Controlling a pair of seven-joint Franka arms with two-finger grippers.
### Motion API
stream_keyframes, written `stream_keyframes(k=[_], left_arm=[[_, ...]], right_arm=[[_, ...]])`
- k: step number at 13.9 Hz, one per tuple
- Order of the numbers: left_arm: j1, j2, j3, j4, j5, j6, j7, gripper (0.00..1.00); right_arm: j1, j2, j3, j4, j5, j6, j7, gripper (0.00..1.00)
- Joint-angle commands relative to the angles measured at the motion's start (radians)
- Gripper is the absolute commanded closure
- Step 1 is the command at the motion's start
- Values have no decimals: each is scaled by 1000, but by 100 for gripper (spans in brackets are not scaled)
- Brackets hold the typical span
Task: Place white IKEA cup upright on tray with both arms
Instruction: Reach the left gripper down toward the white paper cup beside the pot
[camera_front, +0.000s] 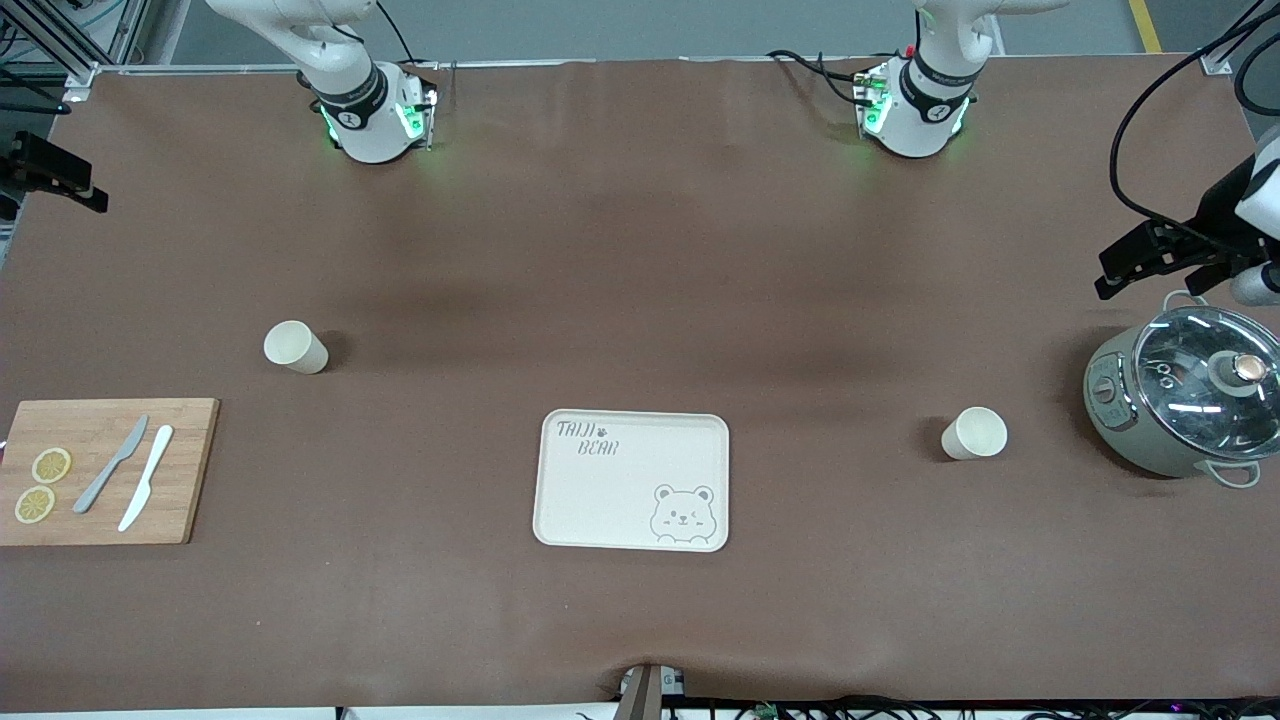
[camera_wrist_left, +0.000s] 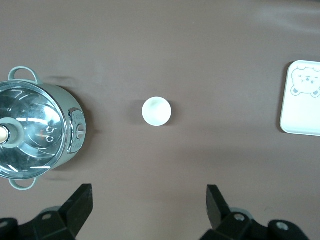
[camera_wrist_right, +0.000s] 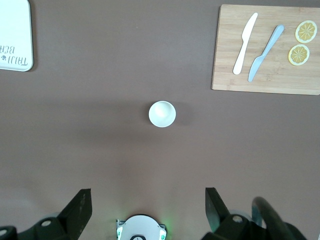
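Observation:
Two white cups stand mouth up on the brown table. One cup (camera_front: 295, 347) (camera_wrist_right: 162, 113) is toward the right arm's end, the other cup (camera_front: 973, 433) (camera_wrist_left: 156, 111) toward the left arm's end. The cream tray (camera_front: 632, 480) with the bear face lies between them, nearer the front camera, with nothing on it. My left gripper (camera_wrist_left: 148, 192) hangs open high over the table beside its cup, holding nothing. My right gripper (camera_wrist_right: 147, 196) hangs open high above its cup, also with nothing in it.
A wooden cutting board (camera_front: 100, 470) with two knives and lemon slices lies at the right arm's end. A grey pot with a glass lid (camera_front: 1190, 390) stands at the left arm's end, beside the cup there. Both arm bases (camera_front: 370, 110) (camera_front: 915, 105) stand along the table's edge.

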Motion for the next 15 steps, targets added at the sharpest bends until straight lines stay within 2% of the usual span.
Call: stream_keyframes(k=[1,4,6,9,10,12,15], left_arm=[[3,28,0,2,8,-30,3,0],[16,110,-1,-1,5,-38,6,0],[15,137,0,-36,7,27,9,0],[32,139,0,-260,8,329,13,0],[48,171,-3,-306,8,444,20,0],[43,257,-6,-336,7,582,25,0],[38,370,-9,-339,8,711,25,0]], right_arm=[[-7,3,10,7,4,4,-12,0],[-15,23,10,10,11,7,-10,0],[-20,44,10,10,10,14,-10,0],[-23,87,8,28,-4,27,-10,0],[-26,107,8,41,-4,30,-10,0],[-26,151,7,41,-9,32,-12,0],[-50,211,5,42,-13,30,-12,0]])
